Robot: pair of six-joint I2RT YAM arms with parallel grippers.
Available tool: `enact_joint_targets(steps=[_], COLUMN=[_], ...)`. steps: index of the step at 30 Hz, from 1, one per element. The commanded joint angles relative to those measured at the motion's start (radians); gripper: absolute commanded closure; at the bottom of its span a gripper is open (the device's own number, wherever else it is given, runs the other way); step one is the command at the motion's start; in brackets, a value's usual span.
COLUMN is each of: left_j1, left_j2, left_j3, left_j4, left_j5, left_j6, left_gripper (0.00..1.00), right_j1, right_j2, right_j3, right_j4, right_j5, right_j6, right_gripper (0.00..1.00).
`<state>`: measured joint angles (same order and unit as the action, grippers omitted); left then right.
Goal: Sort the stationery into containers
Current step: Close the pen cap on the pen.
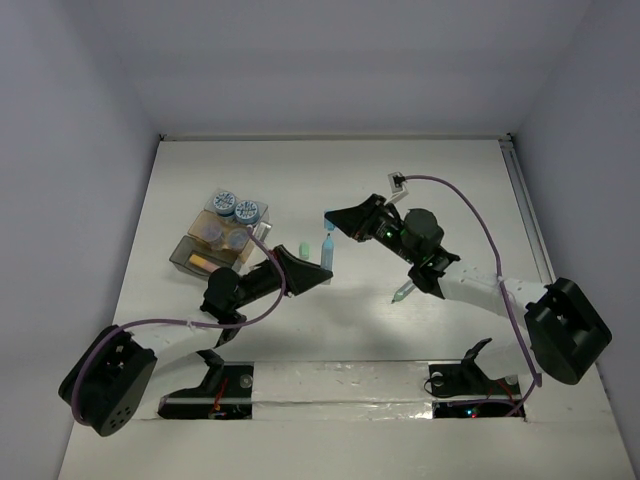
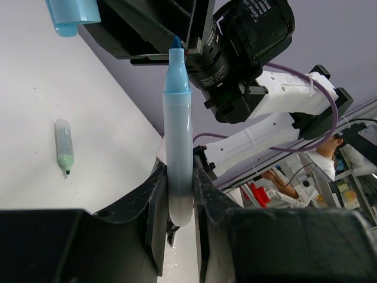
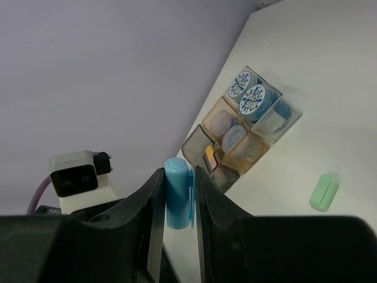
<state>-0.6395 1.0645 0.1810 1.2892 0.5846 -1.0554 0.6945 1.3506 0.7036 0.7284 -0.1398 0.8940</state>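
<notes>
Around the middle of the tabletop (image 1: 430,180), both arms meet over one blue marker (image 2: 177,135). The left gripper (image 2: 179,197) has its jaws clamped on the marker's barrel, with the bare tip pointing up. The right gripper (image 3: 178,206) has its jaws pinched on the blue cap (image 3: 177,177), which hangs just off the tip at about 12 o'clock in the top view, not on it. A green cap (image 1: 303,246) lies on the tabletop at 9 o'clock from the marker, quite near. A green marker (image 1: 403,292) lies at 4 o'clock, well apart. Over at 10 o'clock, three see-through boxes sit touching. The far box (image 1: 262,213) has round patterned tubs (image 1: 235,206) in it, and the near box (image 1: 182,256) has an orange stick (image 1: 203,261).
</notes>
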Motion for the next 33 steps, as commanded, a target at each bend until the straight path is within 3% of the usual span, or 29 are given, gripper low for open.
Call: enact_joint_targets(steps=[1, 12, 33], left_j1=[-0.003, -0.003, -0.003], left_j2=[0.0, 0.084, 0.104], left_j3=[0.029, 0.023, 0.043], left_j4=[0.234, 0.321, 0.32], left_j5=[0.003, 0.001, -0.039], left_j6=[0.017, -0.006, 0.046], left_gripper=[1.0, 1.0, 1.0], right_j1=[-0.004, -0.004, 0.014], right_j2=[-0.028, -0.057, -0.068], right_j3=[-0.01, -0.046, -0.078], right_j4=[0.091, 0.14, 0.157], right_j5=[-0.009, -0.026, -0.053], right_j6=[0.01, 0.048, 0.066], right_gripper=[1.0, 1.0, 1.0])
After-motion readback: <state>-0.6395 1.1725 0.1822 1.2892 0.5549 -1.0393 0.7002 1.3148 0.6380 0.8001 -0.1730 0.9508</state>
